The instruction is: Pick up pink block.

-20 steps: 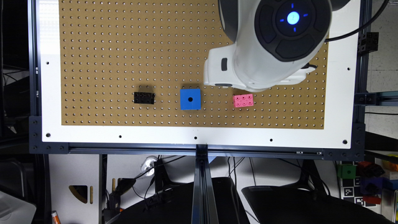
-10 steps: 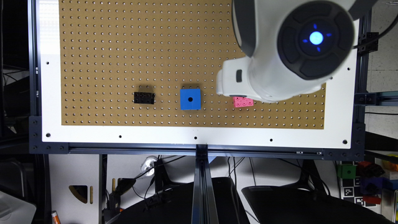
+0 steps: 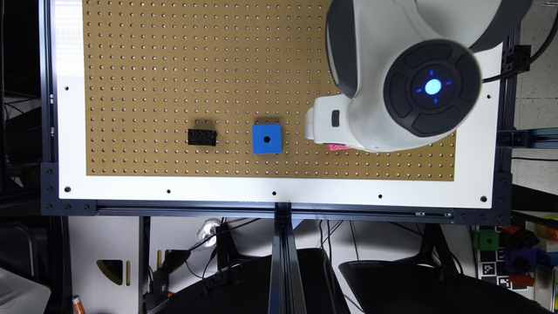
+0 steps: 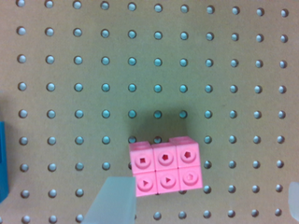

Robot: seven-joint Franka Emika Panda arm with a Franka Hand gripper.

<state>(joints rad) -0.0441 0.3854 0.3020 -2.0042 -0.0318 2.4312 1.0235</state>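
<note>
The pink block (image 4: 166, 168), a small brick with six studs, lies flat on the brown pegboard (image 4: 93, 70). In the exterior view just a thin pink sliver of the block (image 3: 339, 147) peeks out from under the arm's white wrist. My gripper (image 4: 205, 192) hangs above the board, open. One translucent finger (image 4: 112, 203) overlaps the block's corner in the picture, and the other finger (image 4: 295, 198) is well off to the block's far side. Nothing is held. In the exterior view the gripper (image 3: 323, 125) sits directly over the block.
A blue cube (image 3: 267, 138) with a centre hole stands toward the exterior view's left of the block, its edge (image 4: 3, 161) showing in the wrist view. Further left is a black studded brick (image 3: 202, 137). A white border (image 3: 218, 191) frames the pegboard.
The arm has swung toward the exterior view's right and lower, so its wrist now covers nearly all of the pink block. The blocks have not moved.
</note>
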